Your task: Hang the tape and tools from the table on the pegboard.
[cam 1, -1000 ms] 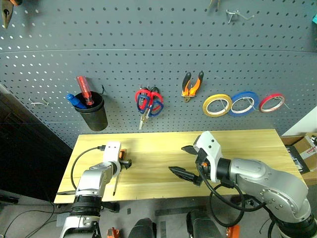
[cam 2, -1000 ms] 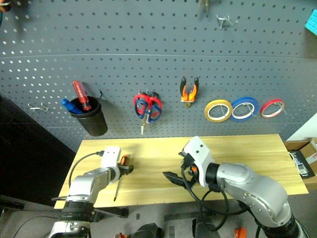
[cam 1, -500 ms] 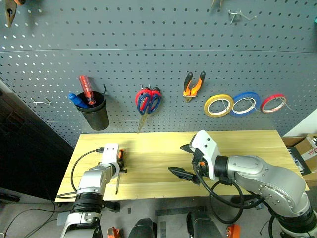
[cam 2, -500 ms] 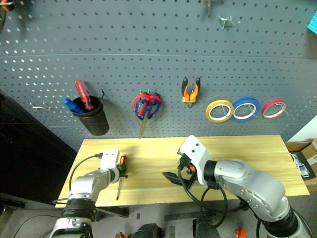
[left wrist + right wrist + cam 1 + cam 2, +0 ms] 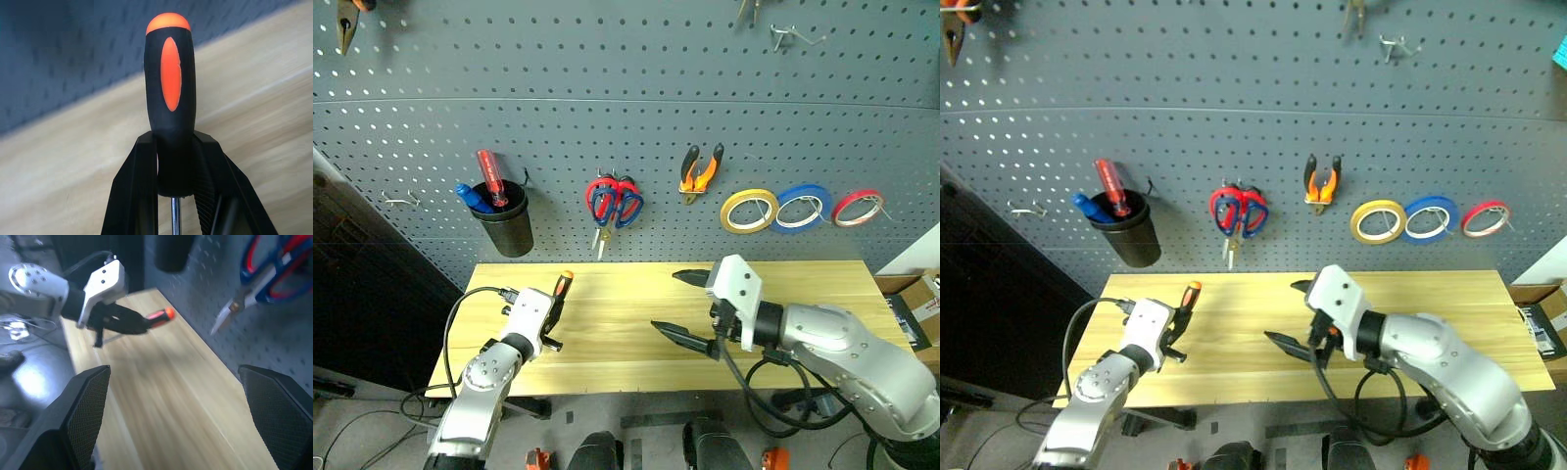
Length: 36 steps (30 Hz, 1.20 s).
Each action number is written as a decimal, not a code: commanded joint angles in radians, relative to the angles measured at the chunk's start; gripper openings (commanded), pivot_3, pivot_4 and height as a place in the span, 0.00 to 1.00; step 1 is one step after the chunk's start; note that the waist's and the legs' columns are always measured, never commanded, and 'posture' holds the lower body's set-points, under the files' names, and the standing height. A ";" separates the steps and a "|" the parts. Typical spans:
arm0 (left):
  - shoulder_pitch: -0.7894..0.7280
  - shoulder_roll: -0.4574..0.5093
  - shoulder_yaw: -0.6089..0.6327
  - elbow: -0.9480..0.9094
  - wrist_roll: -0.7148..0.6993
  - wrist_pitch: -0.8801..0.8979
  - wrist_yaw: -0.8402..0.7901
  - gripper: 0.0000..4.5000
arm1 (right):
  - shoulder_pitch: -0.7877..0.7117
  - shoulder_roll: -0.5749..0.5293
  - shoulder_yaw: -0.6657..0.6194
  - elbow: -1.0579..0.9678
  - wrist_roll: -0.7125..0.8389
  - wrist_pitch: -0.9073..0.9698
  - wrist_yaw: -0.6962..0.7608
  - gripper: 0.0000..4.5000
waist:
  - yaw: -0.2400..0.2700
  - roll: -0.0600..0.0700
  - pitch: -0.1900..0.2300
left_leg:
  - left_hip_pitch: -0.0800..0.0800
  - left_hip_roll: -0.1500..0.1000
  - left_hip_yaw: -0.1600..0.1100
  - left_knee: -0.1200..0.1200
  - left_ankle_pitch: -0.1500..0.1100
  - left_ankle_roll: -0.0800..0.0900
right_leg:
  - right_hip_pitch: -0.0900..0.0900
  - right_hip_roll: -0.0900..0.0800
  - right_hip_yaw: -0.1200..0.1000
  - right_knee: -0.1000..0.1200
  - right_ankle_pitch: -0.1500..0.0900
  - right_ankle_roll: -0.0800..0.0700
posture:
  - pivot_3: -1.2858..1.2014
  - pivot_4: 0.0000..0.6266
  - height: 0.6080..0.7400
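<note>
My left gripper (image 5: 552, 311) is shut on the screwdriver (image 5: 562, 286), held well above the left end of the table (image 5: 822, 284) with its orange-and-black handle (image 5: 170, 93) pointing toward the pegboard (image 5: 626, 98). One black finger (image 5: 139, 191) presses each side of the handle. My right gripper (image 5: 685, 307) hovers open over the table's middle, nothing between its fingers. On the pegboard hang the yellow tape (image 5: 747, 209), the orange-and-black pliers (image 5: 701, 168) and the blue-looped scissors (image 5: 626, 206).
Red-looped scissors (image 5: 600, 199) share the hook with the blue pair. A blue tape ring (image 5: 800, 206) and a red tape ring (image 5: 857, 206) hang right of the yellow one. A black cup (image 5: 509, 227) on the pegboard's left holds a red screwdriver (image 5: 490, 176).
My left gripper closed on the screwdriver lying on the table, then lifted it and tipped it up so the handle points at the pegboard. The right gripper rose slightly and stayed open.
</note>
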 commanded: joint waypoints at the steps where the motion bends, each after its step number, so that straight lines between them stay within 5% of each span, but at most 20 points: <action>1: -0.009 -0.015 0.032 -0.174 -0.012 -0.112 0.012 0.13 | -0.032 -0.016 -0.106 -0.047 0.111 0.001 0.049 1.00 | 0.011 -0.001 -0.004 | 0.000 0.000 0.000 0.000 0.000 0.000 | 0.000 0.000 0.000 0.001 0.000 0.000 | 0.52 0.17 1.00; 12: -0.306 -0.078 0.206 -0.316 -0.085 0.049 0.186 0.13 | -0.138 -0.064 -0.174 0.054 0.142 -0.032 0.111 1.00 | 0.034 -0.002 -0.039 | 0.002 0.001 0.001 0.001 0.000 0.000 | 0.002 0.008 0.000 0.001 0.002 0.000 | 0.56 0.10 1.00; 28: -0.622 -0.104 0.226 -0.012 -0.109 -0.019 0.228 0.13 | -0.293 0.034 -0.150 0.192 0.151 -0.061 0.110 1.00 | 0.044 -0.013 -0.093 | 0.004 0.000 0.001 0.001 0.001 0.000 | 0.003 0.008 0.001 0.000 0.002 0.000 | 0.56 0.03 1.00; 36: -0.586 -0.089 0.222 0.212 -0.025 -0.175 0.252 0.13 | -0.297 0.066 -0.109 0.200 0.123 -0.060 0.089 1.00 | 0.038 -0.013 -0.105 | 0.007 -0.001 0.003 0.001 0.001 0.000 | 0.005 0.009 0.003 0.001 0.002 -0.001 | 0.54 0.02 1.00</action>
